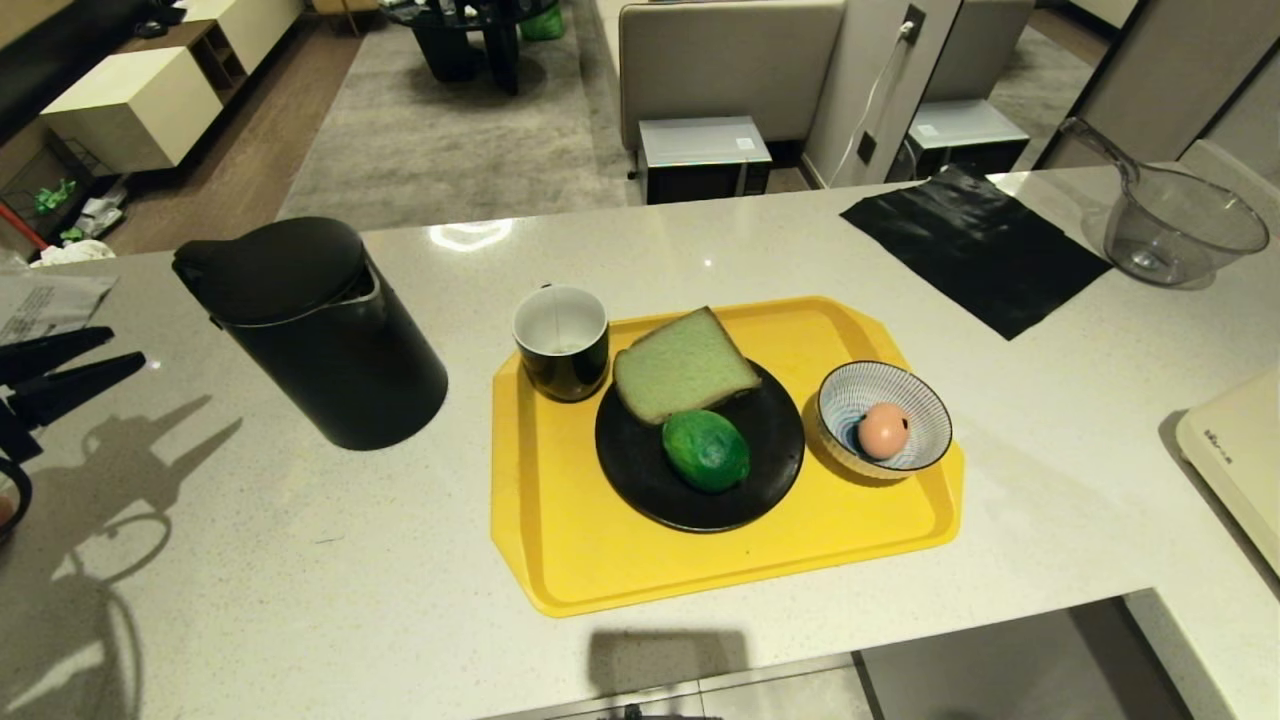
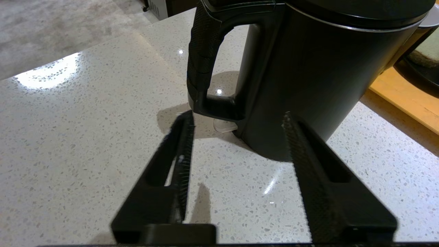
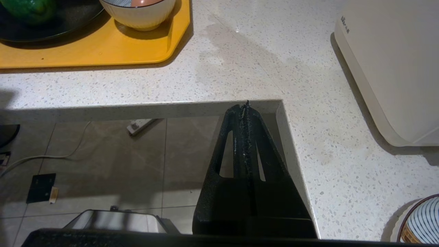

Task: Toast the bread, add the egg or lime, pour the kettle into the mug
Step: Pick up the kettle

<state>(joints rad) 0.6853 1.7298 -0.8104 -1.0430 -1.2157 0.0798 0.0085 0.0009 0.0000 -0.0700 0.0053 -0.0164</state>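
Left of the yellow tray (image 1: 560, 560), upright kettle (image 1: 320, 330), handle toward the empty, parted left gripper (image 2: 236, 120).

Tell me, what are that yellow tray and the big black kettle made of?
The yellow tray looks like moulded plastic: one even colour, rounded raised rim, dull sheen. The kettle seems matte black, plastic or coated metal; a thin silvery band under the lid hints at metal, and its handle has a textured grip.
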